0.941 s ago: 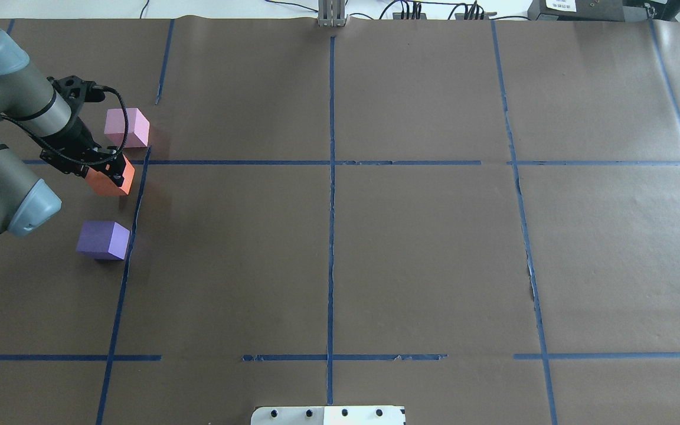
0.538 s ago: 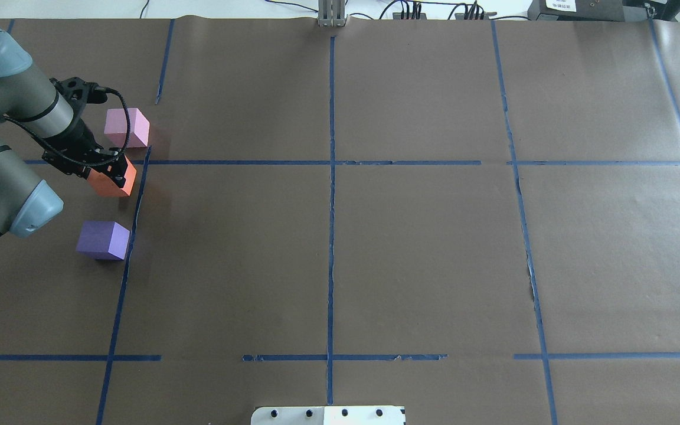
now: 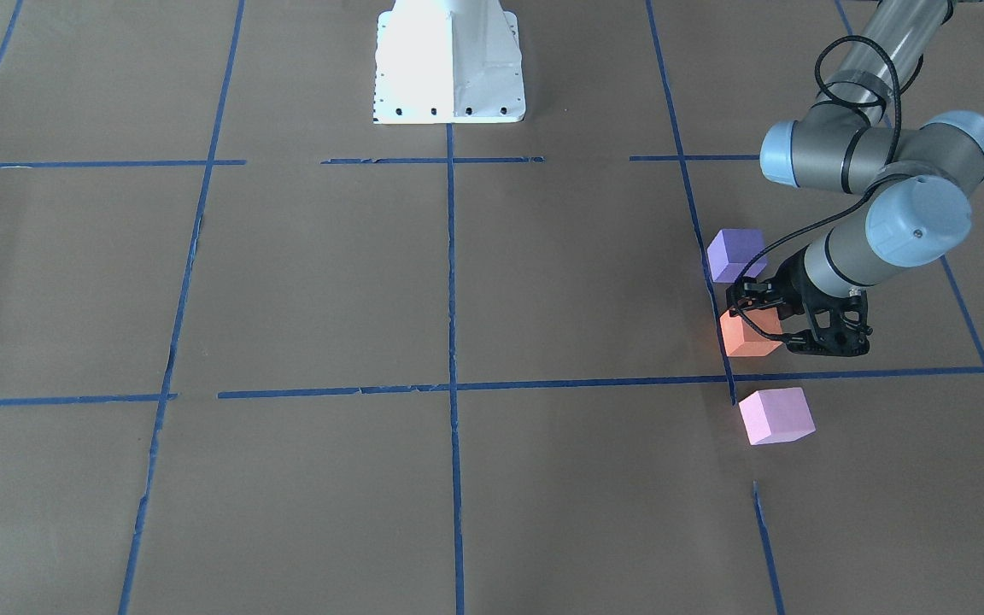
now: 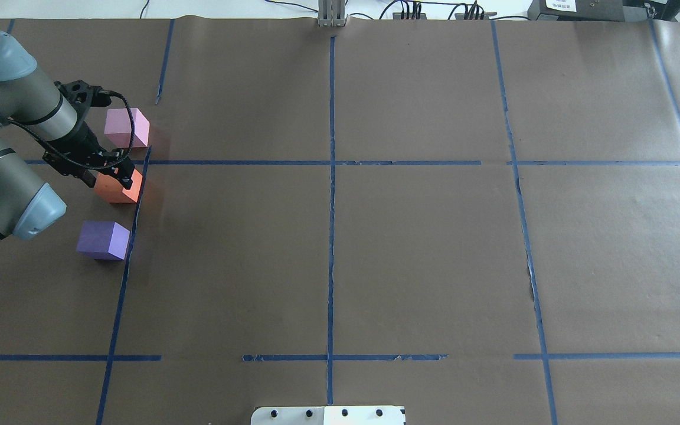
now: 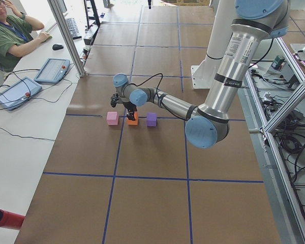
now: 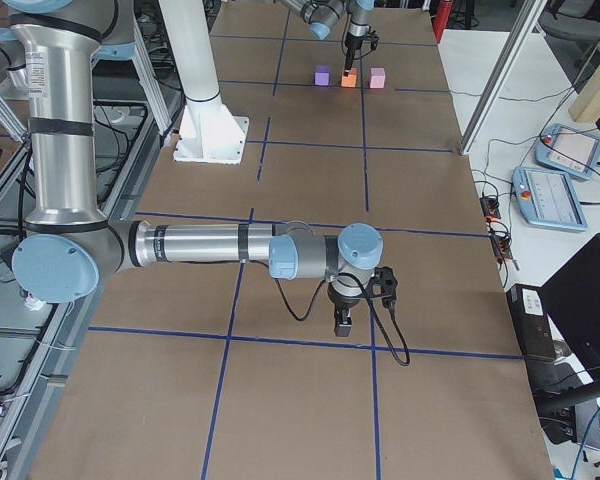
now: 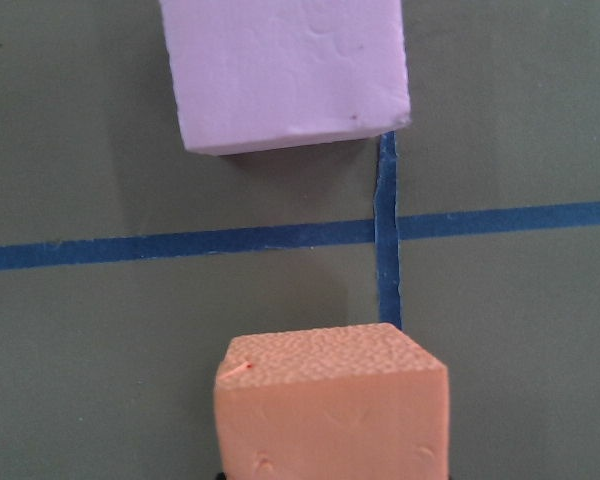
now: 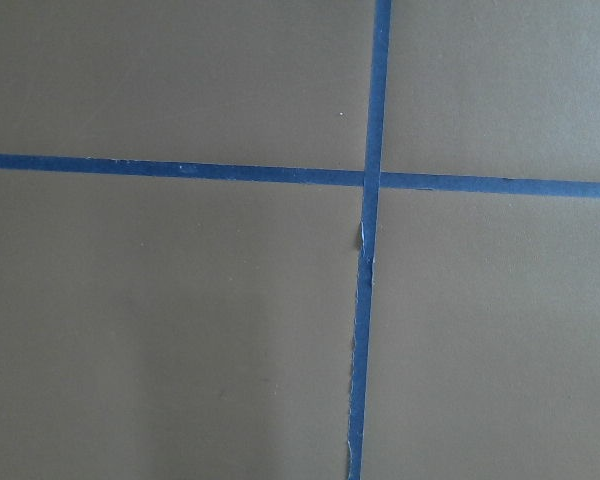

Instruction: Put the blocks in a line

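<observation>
The orange block (image 4: 117, 189) is between the fingers of my left gripper (image 4: 114, 174), on the brown paper just left of a blue tape line. The gripper is opening to let it go; the block fills the bottom of the left wrist view (image 7: 330, 400). The light pink block (image 4: 126, 127) lies just beyond it, past a cross tape line, and also shows in the left wrist view (image 7: 285, 70). The violet-purple block (image 4: 104, 239) lies nearer the robot. In the front-facing view purple (image 3: 735, 254), orange (image 3: 748, 337) and pink (image 3: 776, 416) stand roughly in a row. My right gripper (image 6: 343, 322) hangs over bare paper; I cannot tell its state.
Blue tape lines (image 4: 331, 177) divide the brown paper into squares. The white robot base plate (image 3: 449, 68) is at the table's near edge. An operator (image 5: 10, 35) sits at a side table with tablets (image 5: 52, 70). A red cylinder (image 5: 5, 218) lies beside the table.
My left gripper has moved the orange block slightly right and down. The block was tilted before and now sits level. The pink and purple blocks have not moved.
</observation>
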You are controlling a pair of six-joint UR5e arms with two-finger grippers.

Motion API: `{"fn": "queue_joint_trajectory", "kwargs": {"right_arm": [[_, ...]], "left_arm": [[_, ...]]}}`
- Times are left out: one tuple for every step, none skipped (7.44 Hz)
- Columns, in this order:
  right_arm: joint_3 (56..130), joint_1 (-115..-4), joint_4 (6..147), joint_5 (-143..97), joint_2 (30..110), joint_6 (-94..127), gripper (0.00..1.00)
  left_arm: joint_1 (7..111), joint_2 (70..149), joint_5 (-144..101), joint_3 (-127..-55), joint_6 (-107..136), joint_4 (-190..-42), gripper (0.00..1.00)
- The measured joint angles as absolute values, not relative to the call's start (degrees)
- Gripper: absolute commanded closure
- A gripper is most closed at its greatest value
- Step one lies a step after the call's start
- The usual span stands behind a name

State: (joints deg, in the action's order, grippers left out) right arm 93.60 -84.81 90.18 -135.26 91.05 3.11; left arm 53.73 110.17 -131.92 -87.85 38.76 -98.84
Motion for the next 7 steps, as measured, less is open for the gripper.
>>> {"fn": "queue_joint_trajectory", "kwargs": {"right_arm": [[93.6, -84.82, 90.18, -135.26, 91.06, 3.1, 0.0], [93.6, -84.81, 90.18, -135.27, 91.05, 3.1, 0.0], [93.6, -84.81, 90.19, -135.26, 91.06, 3.11, 0.0], [93.6, -84.81, 90.23, -135.26, 91.05, 3.11, 0.0], [93.6, -84.82, 90.24, -135.26, 91.05, 3.12, 0.0], [93.6, -84.82, 90.21, -135.26, 91.06, 3.1, 0.0], [93.6, -84.81, 90.19, -135.26, 91.06, 3.09, 0.0]], "left_arm": [[53.67, 110.15, -131.92, -87.9, 38.76, -98.86, 0.0], [53.61, 110.14, -131.92, -87.94, 38.76, -98.87, 0.0], [53.59, 110.15, -131.91, -88.06, 38.76, -98.82, 0.0], [53.59, 110.21, -131.87, -88.48, 38.76, -98.61, 0.0], [53.78, 110.19, -131.83, -89.85, 38.76, -98.17, 0.0], [54.55, 110.09, -131.8, -91.78, 38.74, -97.73, 0.0], [56.07, 109.63, -131.82, -93.83, 38.66, -97.54, 0.0]]}}
